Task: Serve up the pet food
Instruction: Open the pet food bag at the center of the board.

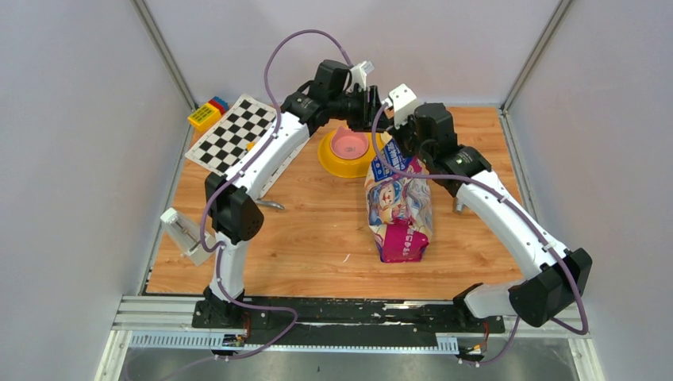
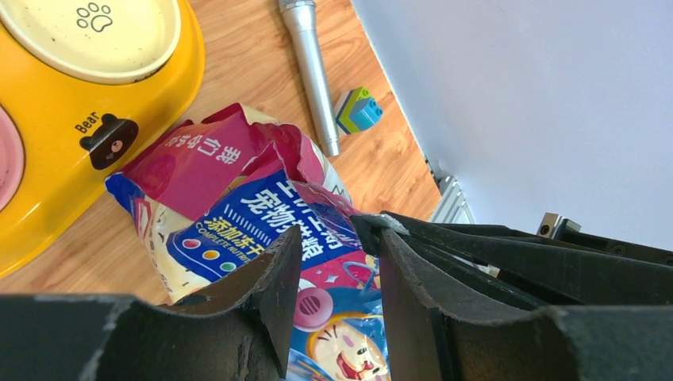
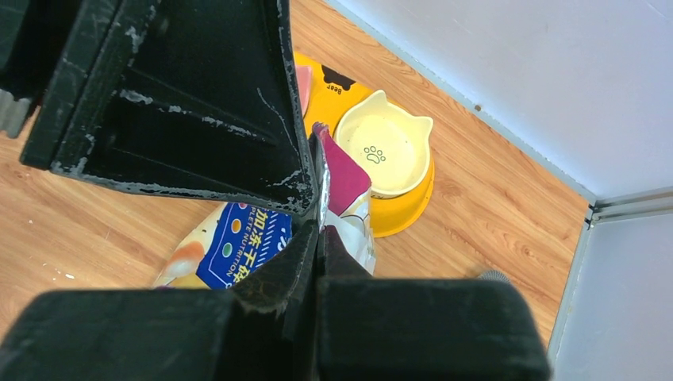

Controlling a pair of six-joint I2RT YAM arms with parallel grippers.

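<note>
A glossy blue-and-pink bag [image 1: 399, 210] with a cartoon cat is held up by my right gripper, its torn top toward the yellow double-bowl feeder [image 1: 337, 163]. The pet food itself is hidden inside the bag. My right gripper [image 3: 320, 238] is shut on the bag's [image 3: 238, 246] silver-lined top edge, which in the top view puts that gripper [image 1: 394, 143] right beside the feeder. My left gripper [image 2: 340, 238] stands open just over the crumpled bag top [image 2: 238, 214], with nothing between its fingers. Seen from the top, it [image 1: 371, 107] hovers over the feeder's far side.
The feeder [image 2: 71, 119] has a pink bowl [image 1: 349, 144] and a cream paw-print bowl [image 3: 385, 151]. A silver-grey handle [image 2: 311, 71] and toy bricks [image 2: 359, 111] lie beyond the bag. A checkerboard [image 1: 232, 133] and more bricks [image 1: 208, 113] sit at the back left.
</note>
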